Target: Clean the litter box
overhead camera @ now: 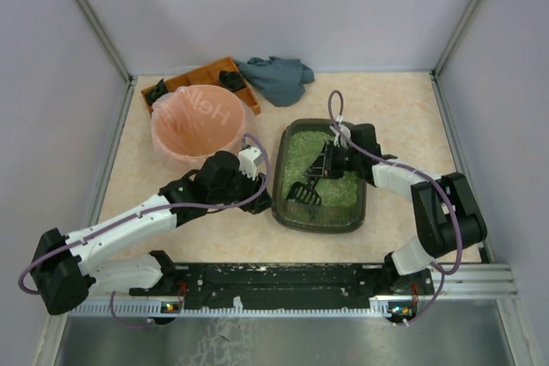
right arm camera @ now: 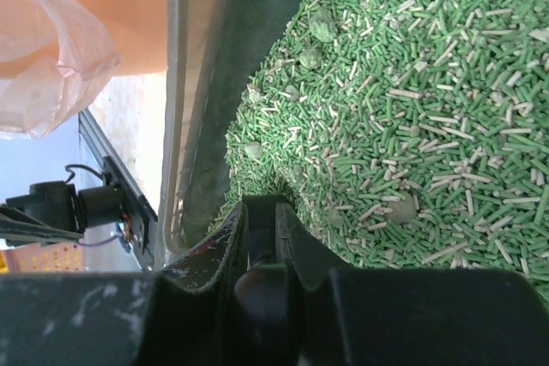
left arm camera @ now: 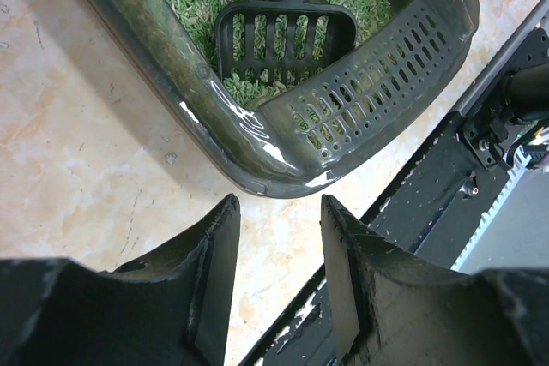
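Note:
The dark grey-green litter box (overhead camera: 355, 213) sits in the middle of the table, filled with green granules (overhead camera: 300, 150). My right gripper (overhead camera: 331, 160) is shut on the handle of a black slotted scoop (overhead camera: 304, 192), whose head rests in the granules at the box's near left end. In the right wrist view the fingers (right arm camera: 296, 242) clamp the black handle (right arm camera: 258, 220) above the granules (right arm camera: 429, 92), with several grey clumps (right arm camera: 401, 208) among them. My left gripper (overhead camera: 250, 160) is open and empty, just left of the box. In the left wrist view its fingers (left arm camera: 216, 255) hover over bare table near the box corner (left arm camera: 283, 156) and scoop head (left arm camera: 283, 36).
A round bin lined with a pink bag (overhead camera: 202, 126) stands left of the box. An orange compartmented tray (overhead camera: 225, 75) and a blue-grey cloth (overhead camera: 279, 77) lie at the back. The black base rail (overhead camera: 283, 279) runs along the near edge.

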Action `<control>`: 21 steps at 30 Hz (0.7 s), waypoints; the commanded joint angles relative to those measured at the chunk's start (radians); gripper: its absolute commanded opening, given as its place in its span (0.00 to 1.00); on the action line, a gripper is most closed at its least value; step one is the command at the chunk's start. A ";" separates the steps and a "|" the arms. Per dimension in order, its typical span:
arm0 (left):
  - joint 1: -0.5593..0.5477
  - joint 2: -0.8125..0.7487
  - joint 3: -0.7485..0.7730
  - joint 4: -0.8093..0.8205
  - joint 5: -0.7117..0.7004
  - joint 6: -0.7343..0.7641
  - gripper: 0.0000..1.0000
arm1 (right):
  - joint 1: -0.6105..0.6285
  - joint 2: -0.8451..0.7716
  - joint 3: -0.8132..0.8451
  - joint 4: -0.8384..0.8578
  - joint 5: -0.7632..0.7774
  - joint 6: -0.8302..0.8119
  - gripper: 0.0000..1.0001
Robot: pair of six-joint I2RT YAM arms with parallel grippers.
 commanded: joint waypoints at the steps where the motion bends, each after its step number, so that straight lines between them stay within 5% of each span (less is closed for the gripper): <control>1: -0.005 -0.025 0.003 0.002 -0.004 0.012 0.49 | -0.007 -0.058 -0.017 0.111 -0.035 0.133 0.00; 21: -0.004 -0.045 0.003 -0.023 -0.031 0.024 0.48 | -0.061 -0.023 0.067 0.263 -0.048 0.071 0.00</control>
